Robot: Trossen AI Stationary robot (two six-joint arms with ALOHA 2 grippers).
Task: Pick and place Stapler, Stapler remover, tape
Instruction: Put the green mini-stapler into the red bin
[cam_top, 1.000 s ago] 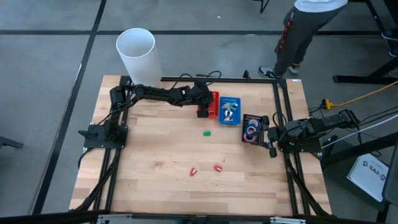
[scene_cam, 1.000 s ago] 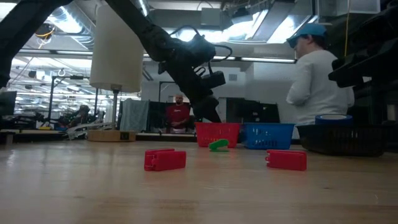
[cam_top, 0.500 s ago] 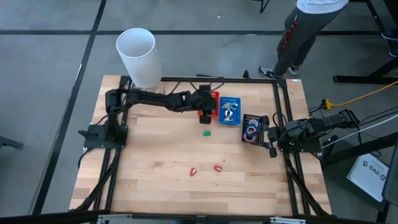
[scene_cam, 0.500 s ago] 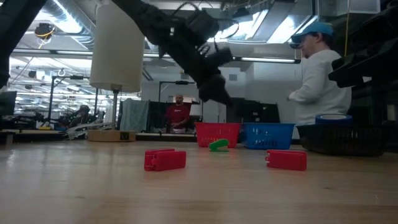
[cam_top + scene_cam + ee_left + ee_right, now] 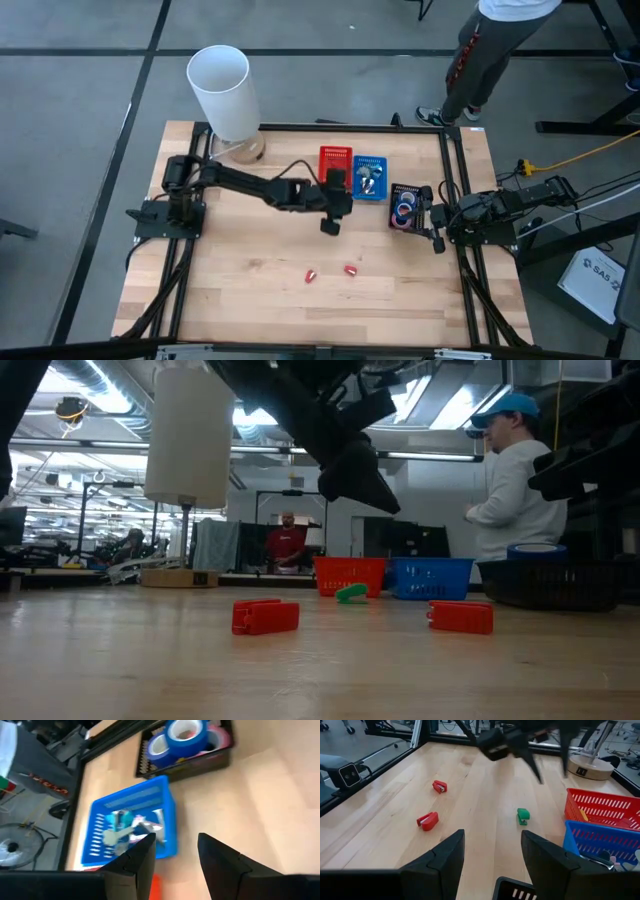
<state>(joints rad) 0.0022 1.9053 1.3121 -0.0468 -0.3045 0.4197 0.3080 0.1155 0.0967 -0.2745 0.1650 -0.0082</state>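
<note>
Overhead, the left gripper (image 5: 330, 226), fingers apart and empty, above the green stapler (image 5: 351, 593), beside the blue basket (image 5: 371, 178).

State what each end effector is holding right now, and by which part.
Nothing is held. The left end effector is open and empty, up off the wood above the green stapler. The right end effector is open and empty beside the black basket.
</note>
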